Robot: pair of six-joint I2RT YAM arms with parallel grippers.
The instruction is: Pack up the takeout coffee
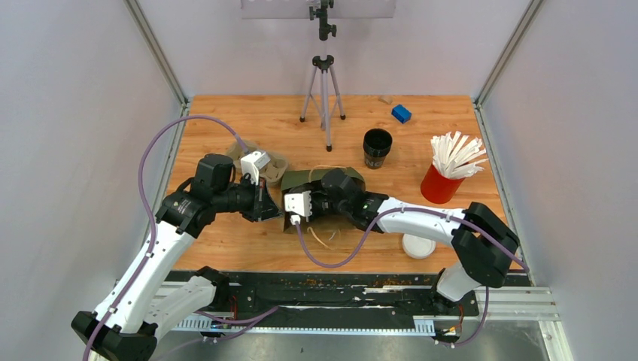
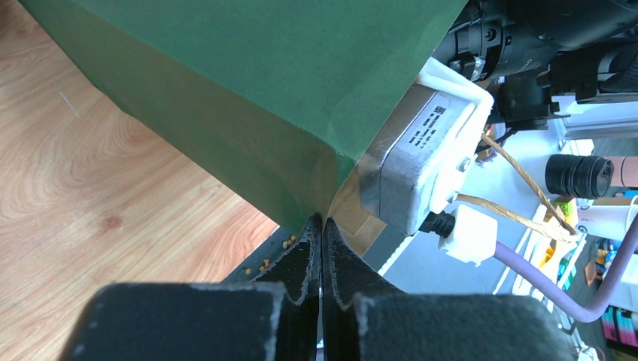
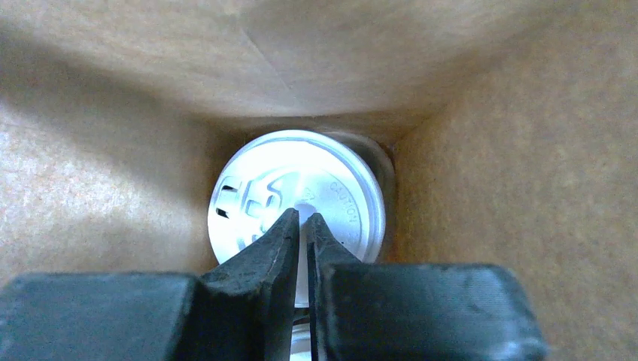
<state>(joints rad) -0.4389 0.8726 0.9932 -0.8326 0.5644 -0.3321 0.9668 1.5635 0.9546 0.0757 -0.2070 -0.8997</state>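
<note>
Two takeout coffee cups sit deep inside the green paper bag (image 1: 301, 179), at the bottom. Only their round white tops show. The right gripper (image 3: 301, 222) reaches into the bag, right in front of those white tops. Its jaws are almost together, with just a thin slit between them. I cannot tell if they pinch anything. The left gripper (image 2: 322, 226) is closed tight on the edge of the bag. The bag stands upright on the wooden table (image 1: 226, 248). Farther back stand a black stack of cups (image 1: 377, 147) and a red cup (image 1: 439, 186) full of white sticks. A loose white lid (image 1: 418, 246) lies near the right arm.
</note>
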